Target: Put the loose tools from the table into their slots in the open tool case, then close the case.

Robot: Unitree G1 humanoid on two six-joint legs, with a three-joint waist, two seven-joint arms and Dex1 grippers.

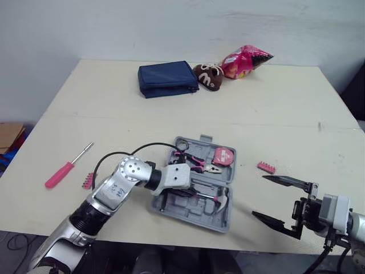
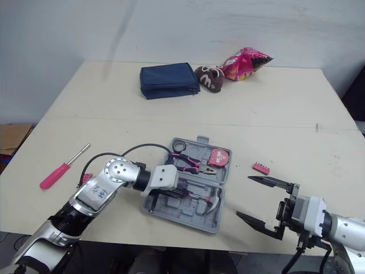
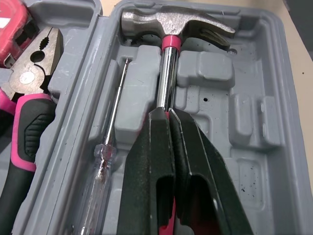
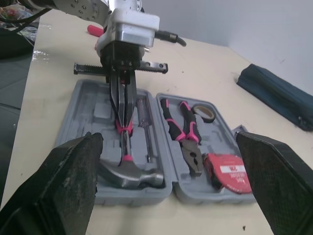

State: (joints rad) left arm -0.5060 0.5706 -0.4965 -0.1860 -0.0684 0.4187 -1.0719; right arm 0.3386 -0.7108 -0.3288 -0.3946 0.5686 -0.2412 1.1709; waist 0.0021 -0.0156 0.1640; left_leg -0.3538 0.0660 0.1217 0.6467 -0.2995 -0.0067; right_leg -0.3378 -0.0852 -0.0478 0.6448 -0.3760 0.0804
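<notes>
Bare lab-like test room: plain white wall [image 1: 171, 23], beige tabletop [image 1: 285, 103], stray snack bag [image 1: 245, 61], cardboard box [image 1: 8, 134] by the wall.

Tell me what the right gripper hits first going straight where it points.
The right gripper would probably hit the tool case wall, just before the hammer inside; its height is unclear.

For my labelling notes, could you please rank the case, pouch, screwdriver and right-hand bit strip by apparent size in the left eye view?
Case
Pouch, which lies farther off, so its true rank against the case is unsure
Screwdriver
Bit strip
</notes>
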